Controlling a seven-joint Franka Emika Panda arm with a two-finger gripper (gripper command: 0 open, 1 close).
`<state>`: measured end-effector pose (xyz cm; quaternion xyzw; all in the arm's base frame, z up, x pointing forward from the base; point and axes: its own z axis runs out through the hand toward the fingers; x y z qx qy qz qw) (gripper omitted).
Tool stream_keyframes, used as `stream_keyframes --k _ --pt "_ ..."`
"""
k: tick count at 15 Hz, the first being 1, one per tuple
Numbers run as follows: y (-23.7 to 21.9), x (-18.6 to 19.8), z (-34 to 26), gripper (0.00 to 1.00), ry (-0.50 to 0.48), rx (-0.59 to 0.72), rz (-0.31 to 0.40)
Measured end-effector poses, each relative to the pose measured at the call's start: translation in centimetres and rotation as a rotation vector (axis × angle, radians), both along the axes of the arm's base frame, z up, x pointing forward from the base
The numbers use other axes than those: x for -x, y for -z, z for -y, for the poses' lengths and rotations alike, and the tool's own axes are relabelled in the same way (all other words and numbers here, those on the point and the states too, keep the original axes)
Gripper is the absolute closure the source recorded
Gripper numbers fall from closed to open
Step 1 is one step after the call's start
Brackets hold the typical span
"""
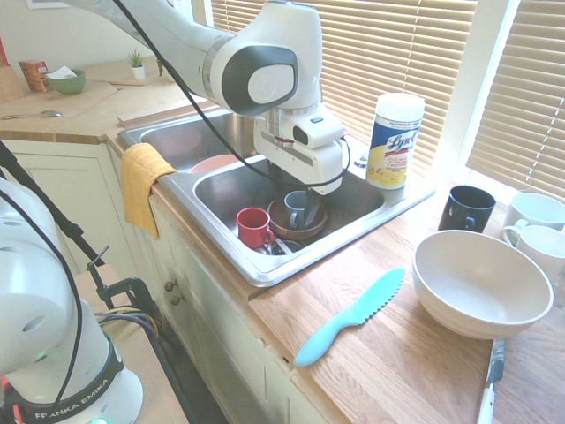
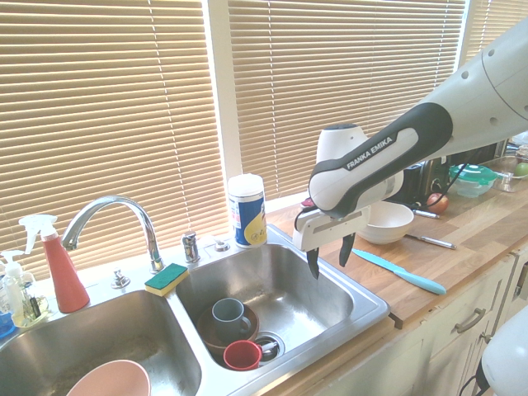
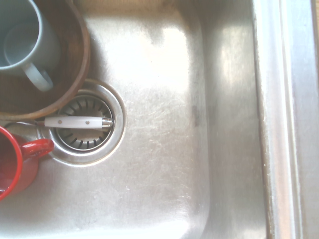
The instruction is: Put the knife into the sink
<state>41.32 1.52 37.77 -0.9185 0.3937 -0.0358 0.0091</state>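
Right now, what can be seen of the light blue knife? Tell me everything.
The light blue knife looks like one piece of plastic, with a smooth rounded handle and a broad blade whose one edge is wavy and serrated. It lies flat on the wooden countertop, outside the sink, its blade tip toward the cream bowl and its handle toward the counter's front edge. Only the countertop appears to touch it; the open gripper is away from it, over the basin.

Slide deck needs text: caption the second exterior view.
Open pincer above the sink; blue knife on the wooden counter.
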Motion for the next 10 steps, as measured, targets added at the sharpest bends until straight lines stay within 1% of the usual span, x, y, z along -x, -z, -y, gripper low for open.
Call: stream_keyframes --k 3,7,10 --pt "0.3 0.0 0.1 0.0 -0.004 0.004 -0.008" --pt "0.1 0.0 1.2 0.0 -0.113 0.018 -0.004" --pt "-0.9 0.7 5.5 0.0 -0.174 0.004 -0.01"
